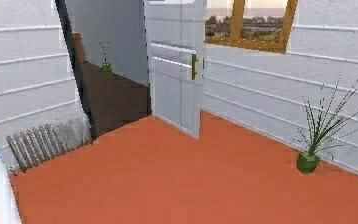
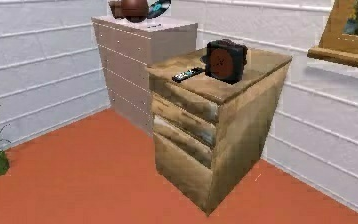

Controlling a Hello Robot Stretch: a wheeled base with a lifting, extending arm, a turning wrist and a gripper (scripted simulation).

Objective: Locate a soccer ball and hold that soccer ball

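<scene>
Forward view: radiator [image 1: 42, 143] seen at 8 o'clock | white door [image 1: 177, 60] at 12 | potted plant [image 1: 317, 135] at 4 — arm side view: white dresser [image 2: 137, 60] at 11 | wooden drawer chest [image 2: 212, 125] at centre, dark box [image 2: 227, 58] set on top | jaws' state cannot be told | soccer ball's place cannot be told

A home: wooden dresser [image 2: 212, 125], potted plant [image 1: 308, 159], panelled door [image 1: 175, 70].
</scene>
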